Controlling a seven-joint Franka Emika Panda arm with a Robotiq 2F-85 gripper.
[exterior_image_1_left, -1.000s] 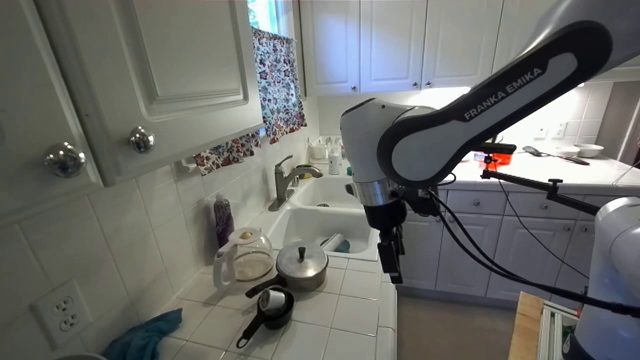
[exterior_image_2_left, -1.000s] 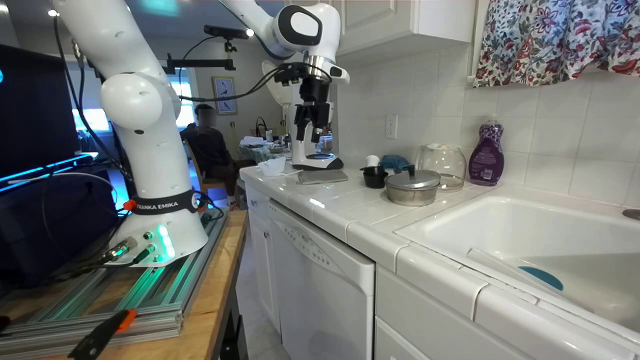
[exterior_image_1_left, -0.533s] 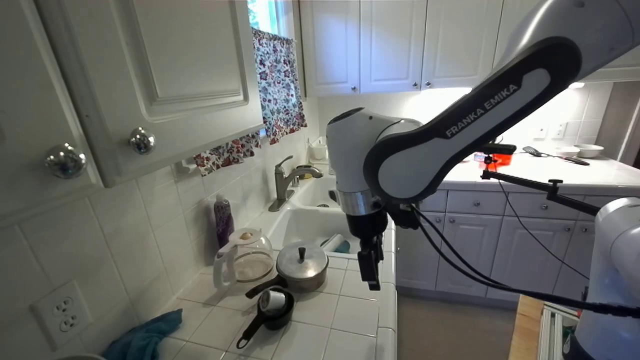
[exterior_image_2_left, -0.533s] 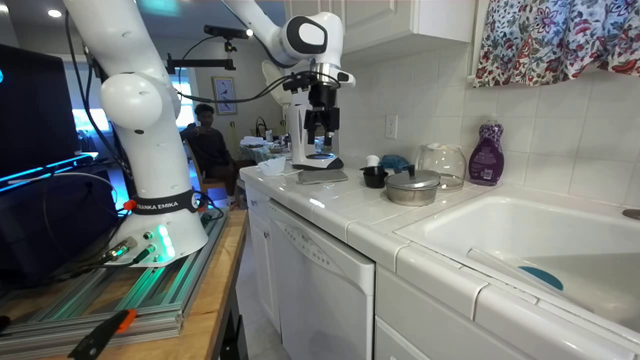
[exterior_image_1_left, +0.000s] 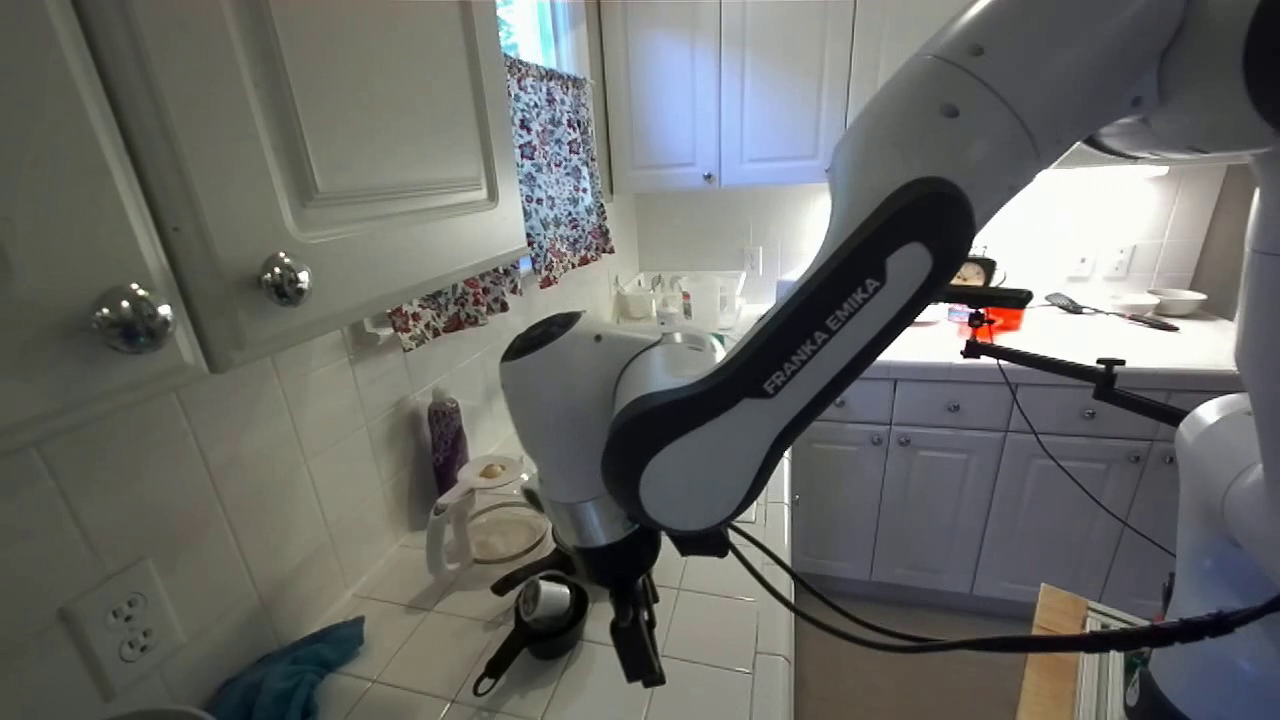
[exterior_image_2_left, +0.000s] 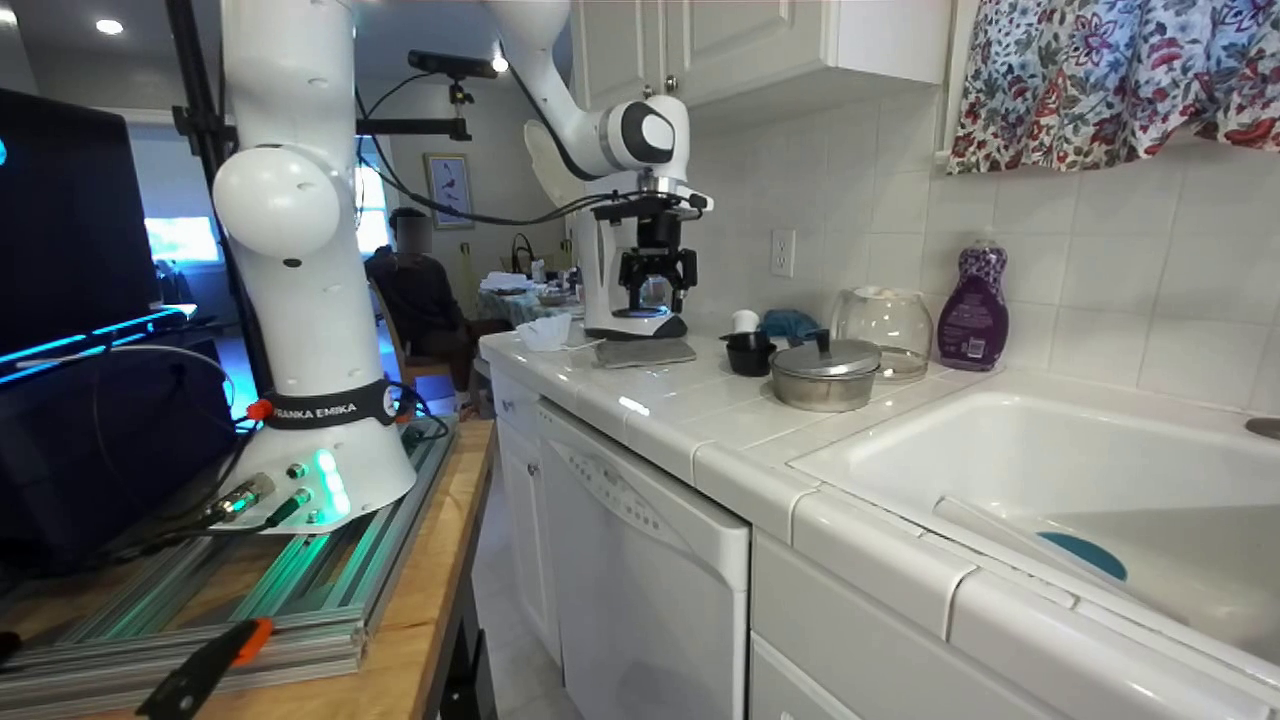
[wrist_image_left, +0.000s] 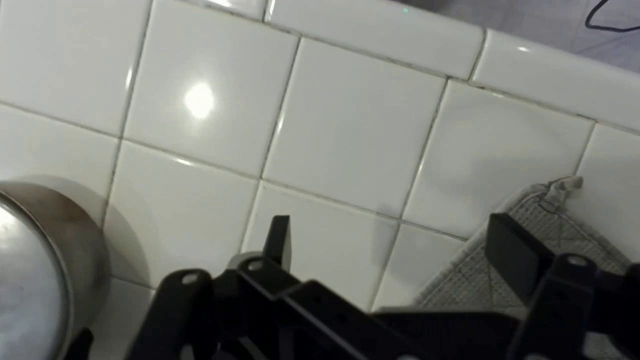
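Observation:
My gripper (wrist_image_left: 390, 240) is open, pointing down, with nothing between its fingers. In an exterior view it hangs low over the tiled counter (exterior_image_1_left: 700, 690), just beside a small black pan (exterior_image_1_left: 562, 640) with a white cup (exterior_image_1_left: 546, 600) in it. From the wrist, a grey quilted pot holder (wrist_image_left: 565, 235) lies beneath the right finger. The lidded metal pot (wrist_image_left: 30, 285) stands at the left edge there; in an exterior view the arm hides most of it. A pale rounded edge shows behind the left finger; what it belongs to I cannot tell.
A glass carafe (exterior_image_2_left: 885, 325) and purple soap bottle (exterior_image_2_left: 975, 310) stand along the wall by the sink (exterior_image_2_left: 1150, 430). A blue cloth (exterior_image_1_left: 290, 670) lies near the outlet. A white coffee machine (exterior_image_2_left: 605, 270) is behind the gripper; upper cabinets (exterior_image_1_left: 350, 150) overhang the counter.
The arm has swung over the counter, moving left and down in an exterior view, away from the sink and toward the black pan. The gripper has stayed open; the objects have not moved.

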